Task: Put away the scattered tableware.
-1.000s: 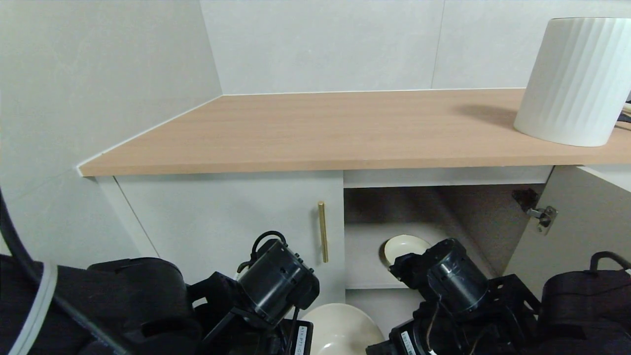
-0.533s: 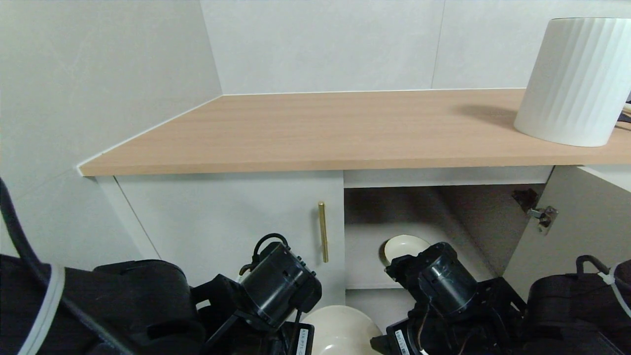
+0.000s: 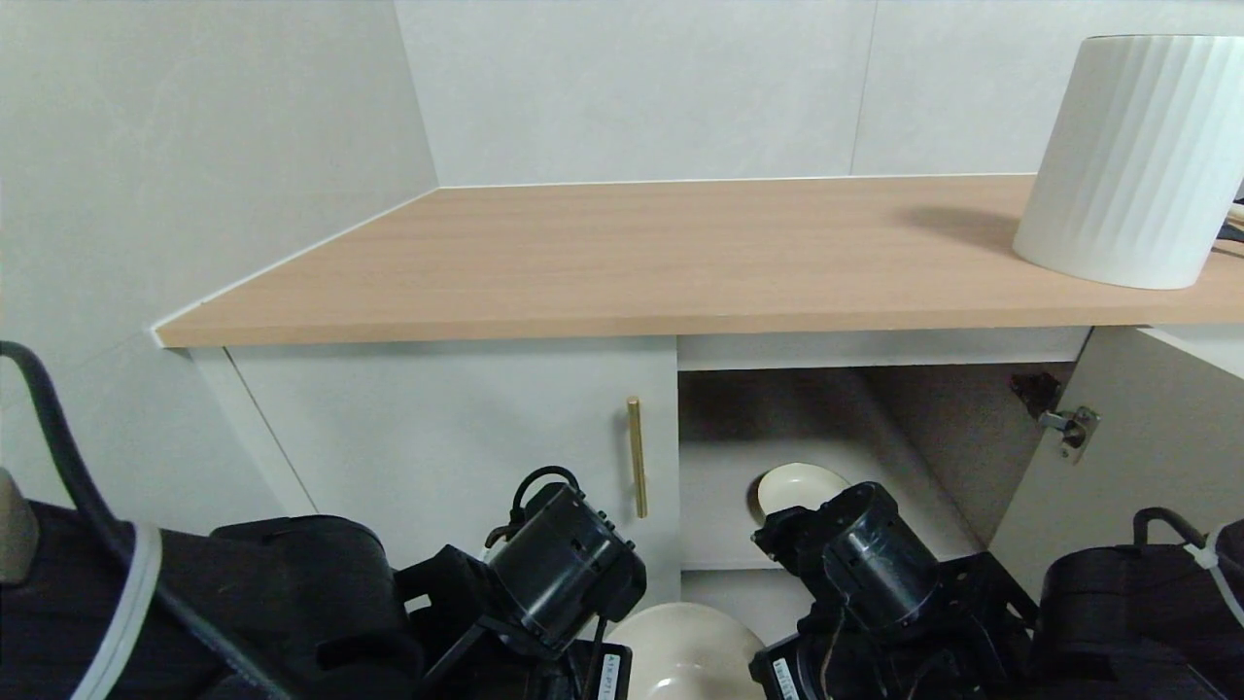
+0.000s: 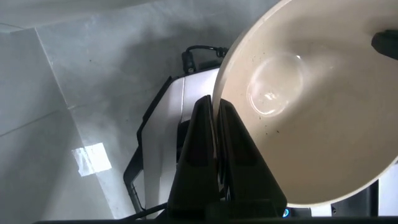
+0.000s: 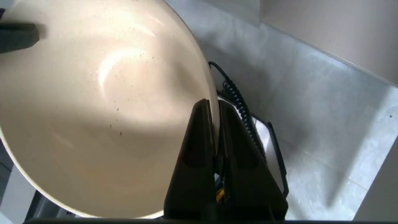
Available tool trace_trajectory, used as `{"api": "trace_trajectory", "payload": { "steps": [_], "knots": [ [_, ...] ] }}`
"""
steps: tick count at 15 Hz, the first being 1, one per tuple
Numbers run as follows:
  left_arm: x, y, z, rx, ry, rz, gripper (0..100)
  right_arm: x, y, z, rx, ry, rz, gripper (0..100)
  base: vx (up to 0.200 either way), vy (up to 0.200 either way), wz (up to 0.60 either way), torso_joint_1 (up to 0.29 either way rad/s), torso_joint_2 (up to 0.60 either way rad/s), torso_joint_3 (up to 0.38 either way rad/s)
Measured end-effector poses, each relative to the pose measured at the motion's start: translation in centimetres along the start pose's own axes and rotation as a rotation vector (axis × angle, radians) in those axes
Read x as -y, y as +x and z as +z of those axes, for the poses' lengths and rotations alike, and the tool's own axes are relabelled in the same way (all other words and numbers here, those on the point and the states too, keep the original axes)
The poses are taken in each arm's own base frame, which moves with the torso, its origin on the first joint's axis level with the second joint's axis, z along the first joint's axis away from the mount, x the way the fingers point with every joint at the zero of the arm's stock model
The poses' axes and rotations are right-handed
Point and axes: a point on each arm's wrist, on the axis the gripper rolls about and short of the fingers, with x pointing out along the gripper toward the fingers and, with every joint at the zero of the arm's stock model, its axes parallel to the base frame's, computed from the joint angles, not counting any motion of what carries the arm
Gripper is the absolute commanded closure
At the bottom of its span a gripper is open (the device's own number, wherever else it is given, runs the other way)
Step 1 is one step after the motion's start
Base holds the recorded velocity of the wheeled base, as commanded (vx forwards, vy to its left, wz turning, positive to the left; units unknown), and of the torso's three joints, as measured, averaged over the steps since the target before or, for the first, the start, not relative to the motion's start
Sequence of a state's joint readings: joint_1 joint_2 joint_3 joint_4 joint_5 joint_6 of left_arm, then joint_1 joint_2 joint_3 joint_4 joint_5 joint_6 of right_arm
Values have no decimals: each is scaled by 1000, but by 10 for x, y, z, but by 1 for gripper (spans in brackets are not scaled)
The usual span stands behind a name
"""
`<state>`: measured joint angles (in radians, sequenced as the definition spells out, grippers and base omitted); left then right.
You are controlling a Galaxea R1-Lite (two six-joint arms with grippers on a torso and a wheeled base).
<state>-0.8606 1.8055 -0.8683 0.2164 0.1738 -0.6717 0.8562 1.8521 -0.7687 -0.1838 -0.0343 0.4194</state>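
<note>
Pinching opposite rims of the cream bowl (image 3: pixel 685 651) at the head view's bottom centre, the left claw (image 4: pixel 215 117) and right claw (image 5: pixel 213 119) hold it outside the open cabinet (image 3: pixel 904 428), where a small dish (image 3: pixel 795 486) already sits, so stowing seems partly done.

Two cream bowls: large bowl (image 3: pixel 683 649), small bowl (image 3: pixel 799 485) — one white ribbed vessel (image 3: pixel 1132 160) — one brass handle (image 3: pixel 635 457).

Cream bowl (image 3: pixel 680 653) — small dish (image 3: pixel 795 485) in cupboard (image 3: pixel 933 418)
</note>
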Motion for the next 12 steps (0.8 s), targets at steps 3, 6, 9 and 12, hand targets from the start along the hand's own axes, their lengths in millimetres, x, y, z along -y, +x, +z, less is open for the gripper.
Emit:
{"api": "trace_trajectory", "payload": {
  "steps": [3,6,9,12],
  "knots": [
    [0,0,0,-1,-1,3,100,0,0,0,-1,0,-2,100,0,0,0,0,0,0],
    [-1,-1,-1,-3,0,5,0,0,0,0,-2,-1,-3,100,0,0,0,0,0,0],
    [-2,-1,-1,-4,0,18,0,2,1,-2,-10,0,-19,100,0,0,0,0,0,0],
    [-2,-1,-1,-3,0,15,0,3,2,-3,-19,-5,-22,100,0,0,0,0,0,0]
  ]
}}
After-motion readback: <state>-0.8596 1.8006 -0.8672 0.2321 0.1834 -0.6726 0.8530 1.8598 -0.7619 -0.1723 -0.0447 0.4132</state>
